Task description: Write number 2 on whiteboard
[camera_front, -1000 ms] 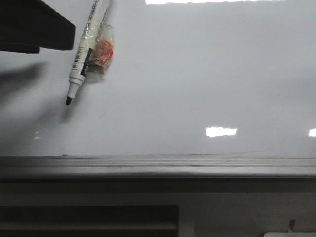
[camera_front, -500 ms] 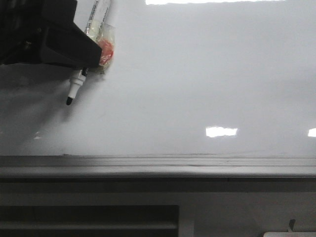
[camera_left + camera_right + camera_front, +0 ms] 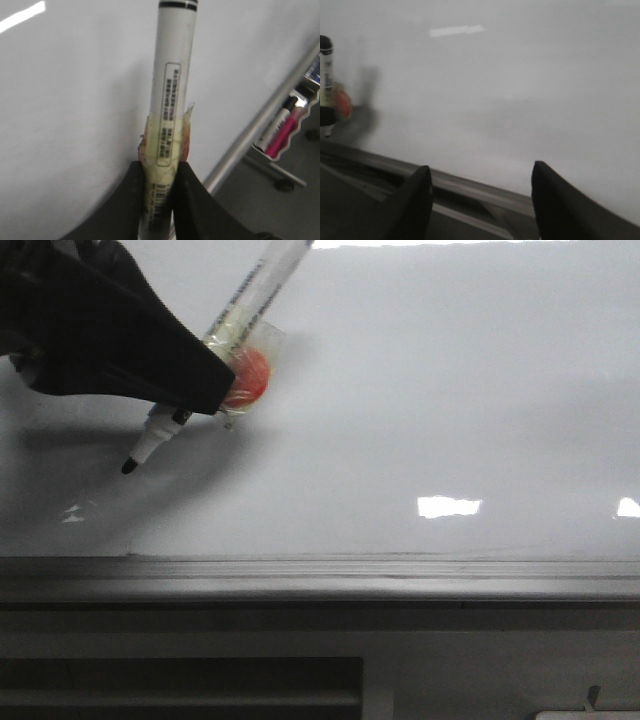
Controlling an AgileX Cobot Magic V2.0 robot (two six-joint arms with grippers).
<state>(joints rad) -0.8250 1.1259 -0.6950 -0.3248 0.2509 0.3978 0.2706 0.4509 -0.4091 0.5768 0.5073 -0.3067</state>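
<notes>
The front camera faces the whiteboard (image 3: 420, 390) squarely; both wrist cameras view it closely, all sharing the marker (image 3: 172, 115).

left gripper (image 3: 185, 400) closed on white marker (image 3: 215, 350) | marker tilted, black tip low-left, near whiteboard (image 3: 420, 400) | orange tag taped on marker (image 3: 248, 377) | grey ledge (image 3: 320, 575) below

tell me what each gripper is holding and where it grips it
The left gripper is shut on the marker, clamping its taped lower barrel. The right gripper is open and holds nothing.
</notes>
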